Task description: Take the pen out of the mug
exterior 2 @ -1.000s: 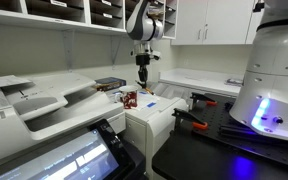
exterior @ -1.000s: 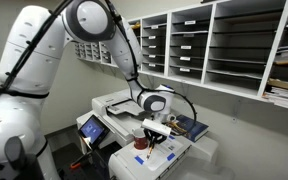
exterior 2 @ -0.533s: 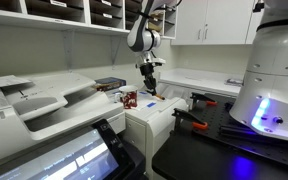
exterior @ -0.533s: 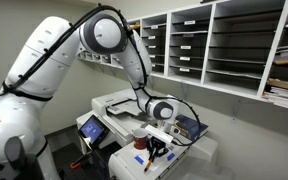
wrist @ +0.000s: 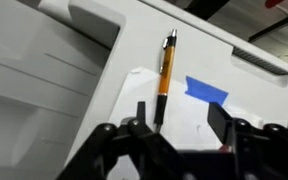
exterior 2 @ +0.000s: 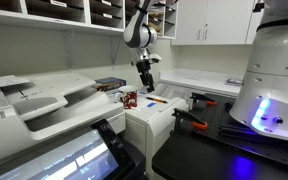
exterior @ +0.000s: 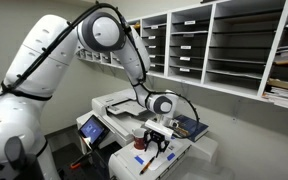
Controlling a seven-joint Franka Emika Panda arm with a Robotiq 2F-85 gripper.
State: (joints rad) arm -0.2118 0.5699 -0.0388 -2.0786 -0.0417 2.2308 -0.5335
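We see a white printer (wrist: 74, 80) whose flat top serves as the work surface, with a strip of blue tape (wrist: 206, 92) stuck on it. The room is an office nook: open shelves (exterior: 224, 45) line the wall, and white cabinets (exterior 2: 209, 20) hang above a counter.

The pen (wrist: 165, 72) lies flat on the printer top, outside the mug (exterior 2: 130, 99), with the tape just beside it. In an exterior view the pen (exterior 2: 157, 99) rests near the mug, apart from it.

The gripper (wrist: 182, 125) hangs above the printer top with its jaws spread wide and nothing between them. In the wrist view the pen's near end lies just ahead of one finger (wrist: 140, 115). In an exterior view the gripper (exterior 2: 144, 88) is above the spot between mug and pen, clear of both.
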